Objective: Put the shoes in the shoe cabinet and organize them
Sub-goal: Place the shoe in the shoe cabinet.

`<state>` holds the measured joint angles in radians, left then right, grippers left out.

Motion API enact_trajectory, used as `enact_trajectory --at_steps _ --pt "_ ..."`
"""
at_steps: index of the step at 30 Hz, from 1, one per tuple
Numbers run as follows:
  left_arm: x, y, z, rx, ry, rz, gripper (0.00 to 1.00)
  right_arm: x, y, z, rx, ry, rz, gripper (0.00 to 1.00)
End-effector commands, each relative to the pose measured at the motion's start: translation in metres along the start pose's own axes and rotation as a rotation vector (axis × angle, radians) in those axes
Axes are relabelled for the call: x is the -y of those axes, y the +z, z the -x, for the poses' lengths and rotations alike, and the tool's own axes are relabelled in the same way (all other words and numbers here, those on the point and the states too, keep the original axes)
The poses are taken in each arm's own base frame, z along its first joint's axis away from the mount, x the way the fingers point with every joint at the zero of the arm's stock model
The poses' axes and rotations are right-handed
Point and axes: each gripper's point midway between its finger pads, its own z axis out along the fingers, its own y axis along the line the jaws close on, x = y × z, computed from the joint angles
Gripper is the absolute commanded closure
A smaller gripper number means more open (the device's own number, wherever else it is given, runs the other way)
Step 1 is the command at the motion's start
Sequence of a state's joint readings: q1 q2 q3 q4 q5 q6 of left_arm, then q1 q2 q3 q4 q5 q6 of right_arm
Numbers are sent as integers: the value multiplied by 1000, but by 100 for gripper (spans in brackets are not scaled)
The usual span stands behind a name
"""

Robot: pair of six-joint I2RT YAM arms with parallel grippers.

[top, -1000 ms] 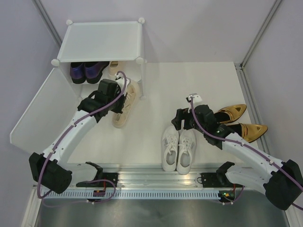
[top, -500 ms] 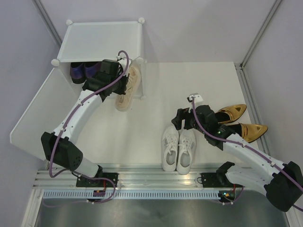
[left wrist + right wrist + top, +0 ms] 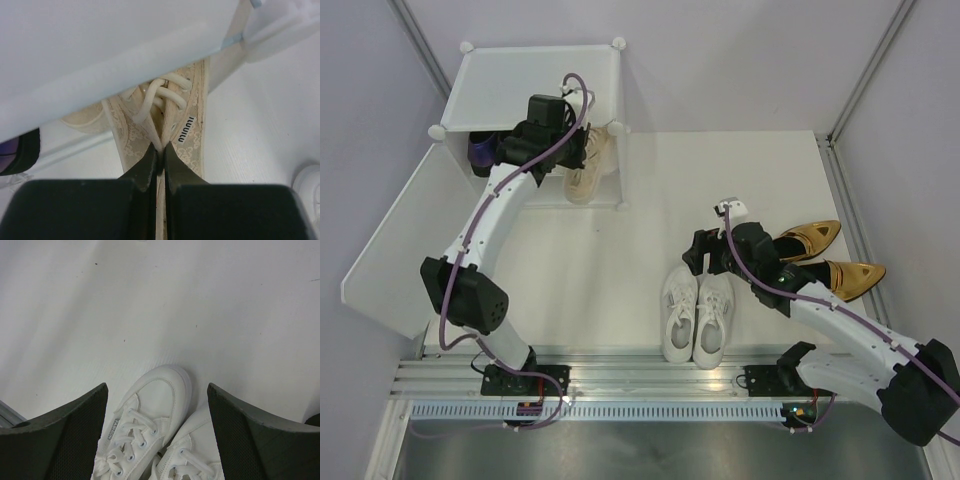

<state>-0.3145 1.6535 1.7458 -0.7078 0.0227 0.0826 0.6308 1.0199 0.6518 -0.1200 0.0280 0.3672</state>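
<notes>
My left gripper [image 3: 572,155] is shut on the tongue of a beige lace-up sneaker [image 3: 588,172], seen close in the left wrist view [image 3: 192,125] between the fingertips [image 3: 150,159]. The sneaker's toe is inside the lower right of the white shoe cabinet [image 3: 535,85], beside the other beige sneaker [image 3: 85,120]. Purple loafers [image 3: 480,150] stand in the lower left. My right gripper [image 3: 705,255] is open and empty, hovering over the toes of the white sneakers [image 3: 698,312], which also show in the right wrist view [image 3: 155,405]. Gold heels [image 3: 825,255] lie to the right.
The cabinet's white door panel [image 3: 405,240] is swung open to the left and lies along the left side of the table. A round corner connector [image 3: 280,30] and the cabinet's right wall are close to the held sneaker.
My left arm has stretched toward the back and carried the beige sneaker from the table into the cabinet's lower right opening. The right arm has not moved.
</notes>
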Motion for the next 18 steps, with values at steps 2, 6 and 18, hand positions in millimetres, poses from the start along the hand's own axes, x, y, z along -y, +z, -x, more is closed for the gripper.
enact_trajectory --at_steps 2,6,18 --pt "-11 -2 58 169 41 -22 98 1 3 10 33 0 -12 16" --pt "-14 11 64 180 29 -52 98 5 4 10 34 -3 -32 16" --pt "-11 34 76 208 29 -86 98 10 11 5 10 -13 -58 16"
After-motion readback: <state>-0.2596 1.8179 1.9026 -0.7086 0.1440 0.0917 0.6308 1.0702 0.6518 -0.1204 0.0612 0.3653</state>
